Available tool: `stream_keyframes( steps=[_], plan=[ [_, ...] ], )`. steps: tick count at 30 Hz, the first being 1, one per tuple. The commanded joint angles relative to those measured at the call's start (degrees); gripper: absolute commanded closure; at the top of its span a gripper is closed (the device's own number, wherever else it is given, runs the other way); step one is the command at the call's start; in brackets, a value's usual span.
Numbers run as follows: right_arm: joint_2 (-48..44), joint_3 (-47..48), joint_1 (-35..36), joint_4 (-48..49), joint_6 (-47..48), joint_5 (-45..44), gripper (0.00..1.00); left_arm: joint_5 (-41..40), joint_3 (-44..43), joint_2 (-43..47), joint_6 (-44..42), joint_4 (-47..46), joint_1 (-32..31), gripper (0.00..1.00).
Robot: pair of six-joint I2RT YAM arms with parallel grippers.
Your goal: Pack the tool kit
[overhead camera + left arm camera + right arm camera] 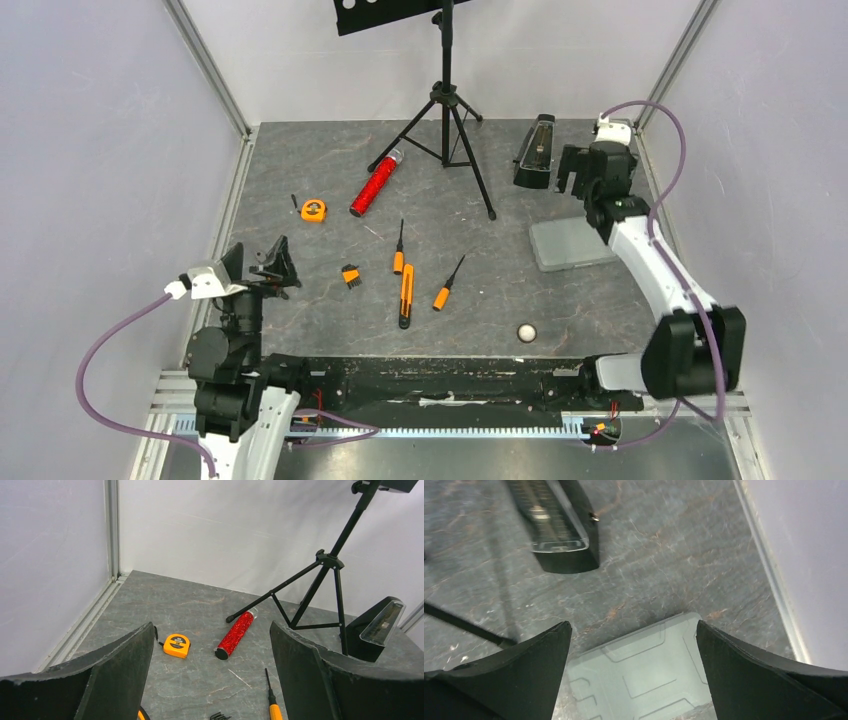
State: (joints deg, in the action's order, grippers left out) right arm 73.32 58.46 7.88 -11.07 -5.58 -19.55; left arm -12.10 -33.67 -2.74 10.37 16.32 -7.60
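Grey stone-look table (300, 160) fills the floor between plain white walls. On its right side lies the case (572, 243), flat and grey, with shapes pressed into its plastic. The pictures do not show clearly whether its lid is folded over.

The right gripper (632, 630) hangs near the case's far end. Its fingers are spread wide and hold nothing. The case looks light, stiff and smooth, so it may slide when pushed. A thin edge is likely the best place to pinch it.

The tools lie well apart from the case, in the middle and on the left: the tape measure (313, 210), a screwdriver (398, 255), a second screwdriver (443, 292) and a longer orange tool (406, 295). They look small and light. Their fat orange handles should be easier to grip than the thin metal ends.

The left gripper (211, 630) is spread wide and empty too.
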Motion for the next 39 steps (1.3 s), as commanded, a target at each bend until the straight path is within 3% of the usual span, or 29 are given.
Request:
stream_keyframes(
  steps=[1,10,18,25,28,34,39],
  plan=[
    [7.9,6.6,-6.6,-4.9,-7.6,5.2,0.02,-1.5,0.3,2.0,-2.5,-1.1,-0.8,0.09],
    [19.1,4.4,-24.0,-4.1,-9.1,22.2,0.02,-1.4,0.4,4.1,-2.5,-1.0,-1.7,0.09],
    [17.3,-5.8,-26.5,-0.9,-14.3,31.7,0.02,-0.9,0.5,3.1,-2.5,-1.3,-1.8,0.09],
    [2.4,-27.4,-25.4,10.6,-32.1,39.3,0.02,1.1,0.7,-1.3,-1.8,-2.1,-2.1,0.09],
    [-3.7,-33.0,-20.2,13.0,-35.2,38.5,0.02,2.7,0.6,-3.8,0.0,-2.8,-2.1,0.08],
    [-12.6,-36.5,-13.7,11.2,-31.5,34.3,0.02,8.3,-2.2,-13.3,12.6,-1.2,-2.1,0.04],
    [-14.0,-33.9,-8.6,7.1,-23.4,29.7,0.02,21.3,-4.1,-27.6,26.0,-2.8,-2.1,0.04]
  ],
)
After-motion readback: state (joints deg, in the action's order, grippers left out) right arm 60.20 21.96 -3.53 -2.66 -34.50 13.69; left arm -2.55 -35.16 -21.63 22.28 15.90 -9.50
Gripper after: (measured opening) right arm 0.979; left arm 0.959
